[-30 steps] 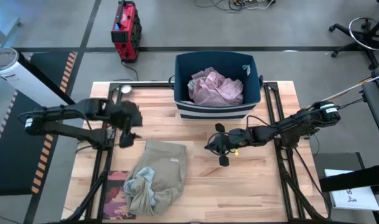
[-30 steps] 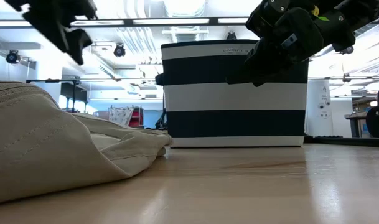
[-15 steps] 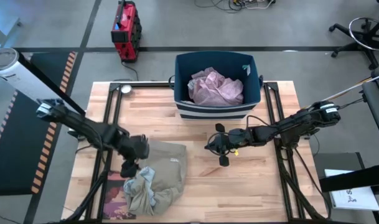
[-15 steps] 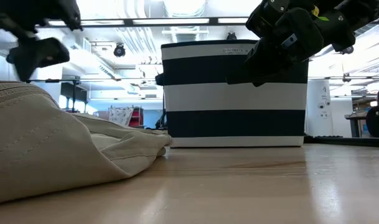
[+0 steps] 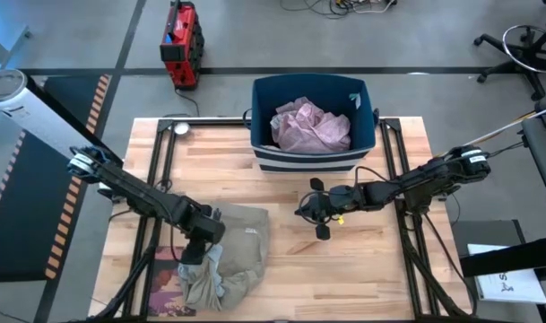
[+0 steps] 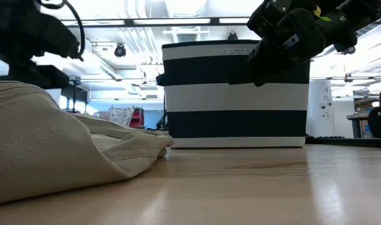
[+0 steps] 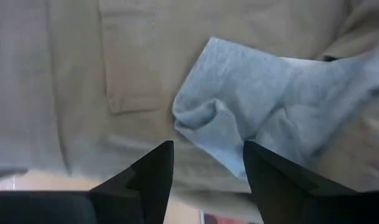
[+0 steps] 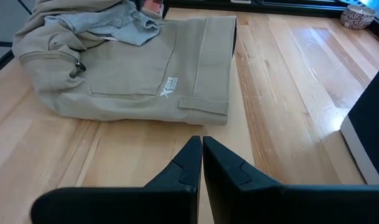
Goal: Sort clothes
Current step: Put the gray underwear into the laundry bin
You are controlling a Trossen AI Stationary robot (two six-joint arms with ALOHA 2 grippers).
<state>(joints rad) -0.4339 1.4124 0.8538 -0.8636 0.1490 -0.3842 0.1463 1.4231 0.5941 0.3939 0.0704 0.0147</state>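
At the lower left of the high view, the left pincer (image 5: 201, 240) is down on the pile of clothes that remains unsorted on the wooden surface (image 5: 344, 278). Its fingers (image 7: 153, 168) stand partly apart on either side of a fold of the light blue garment (image 7: 251, 118), and nothing is clamped between them yet. That small garment lies bunched on top of the large beige garment (image 5: 241, 242), which spreads over the lower left part of the surface and partly covers a flat book (image 5: 165, 283) with a dark pinkish cover at the corner. Toward the middle of the frame, the right pincer (image 5: 310, 213) hangs above bare wood with its fingers pressed together and holding nothing, so that arm looks to be waiting. Farther back, at the upper middle, the striped navy bin (image 5: 313, 126) already holds a crumpled lilac-pink garment (image 5: 308, 126). Judged from this, the sorting is partly done: one piece is in the bin, while the light blue and beige pieces are left to move. No other clothes can be made out.
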